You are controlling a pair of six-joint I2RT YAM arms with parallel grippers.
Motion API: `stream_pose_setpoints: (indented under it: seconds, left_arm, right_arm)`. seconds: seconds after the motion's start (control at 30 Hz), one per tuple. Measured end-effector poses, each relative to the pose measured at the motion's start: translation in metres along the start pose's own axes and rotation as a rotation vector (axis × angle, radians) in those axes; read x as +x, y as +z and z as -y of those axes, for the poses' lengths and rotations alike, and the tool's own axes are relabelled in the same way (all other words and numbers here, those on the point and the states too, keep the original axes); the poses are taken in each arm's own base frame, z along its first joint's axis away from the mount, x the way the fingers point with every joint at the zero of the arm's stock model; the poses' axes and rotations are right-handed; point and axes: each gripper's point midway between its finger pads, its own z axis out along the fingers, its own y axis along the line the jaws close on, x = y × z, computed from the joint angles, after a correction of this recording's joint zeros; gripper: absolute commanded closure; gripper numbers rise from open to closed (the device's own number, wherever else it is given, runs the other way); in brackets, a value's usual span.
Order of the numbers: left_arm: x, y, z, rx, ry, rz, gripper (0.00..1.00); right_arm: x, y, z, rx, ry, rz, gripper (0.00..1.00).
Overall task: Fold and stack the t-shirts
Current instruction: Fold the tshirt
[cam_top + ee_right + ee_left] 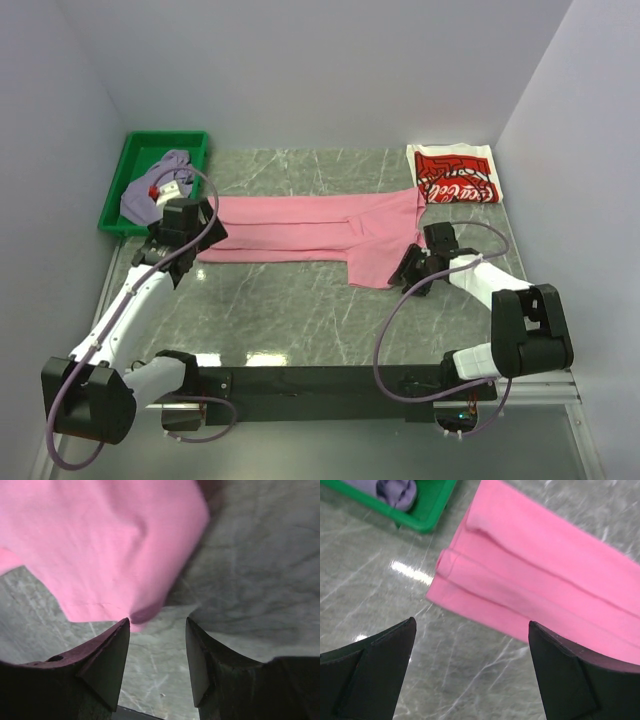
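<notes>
In the green bin [140, 152], the lavender-grey t-shirt [175, 160] is partly hidden at its near side by the left arm [135, 295].

Robot lab test cell, not a home. Two white-and-black robot arms, left arm [125, 305] and right arm [482, 280], bolted to a black base rail [330, 380] at the table edge. Plain pale partition walls [320, 60] box in the grey marble-look tabletop [290, 300] on three sides. Loose purple cables [377, 352]. Green plastic bin [118, 185] and pink t-shirt [300, 228] on the tabletop.

Shirt colours
We see a pink shirt [300, 228]; a white shirt [455, 175], red print, two o'clock; a lavender shirt [175, 160], green bin [165, 138], ten o'clock.
</notes>
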Motion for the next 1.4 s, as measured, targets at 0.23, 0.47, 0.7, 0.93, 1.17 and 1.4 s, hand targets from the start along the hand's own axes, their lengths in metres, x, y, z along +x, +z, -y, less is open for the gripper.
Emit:
stream_pose_setpoints:
  seconds: [0.23,0.47,0.7,0.93,1.17,1.4]
  left_arm:
    - [0.025,0.008,-0.013,-0.027,0.023,-0.041,0.06]
    - [0.027,0.011,-0.013,-0.023,0.03,-0.036,0.08]
    - [0.028,0.013,-0.013,-0.026,0.037,-0.039,0.08]
    - [0.029,0.015,-0.013,-0.028,0.041,-0.043,0.08]
    - [0.032,0.017,-0.014,-0.035,0.046,-0.053,0.08]
    - [0.032,0.018,-0.014,-0.037,0.047,-0.056,0.08]
  right_arm:
    - [0.001,0.01,-0.016,-0.043,0.017,0.002,0.77]
    - [-0.024,0.002,-0.039,-0.043,0.022,0.032,1.0]
    - [-0.108,-0.02,-0.118,-0.155,-0.048,0.175,1.0]
    - [-0.15,0.01,-0.143,-0.134,-0.077,0.181,1.0]
    - [-0.176,0.028,-0.155,-0.12,-0.117,0.197,1.0]
    - [-0.198,0.033,-0.171,-0.164,-0.142,0.239,0.98]
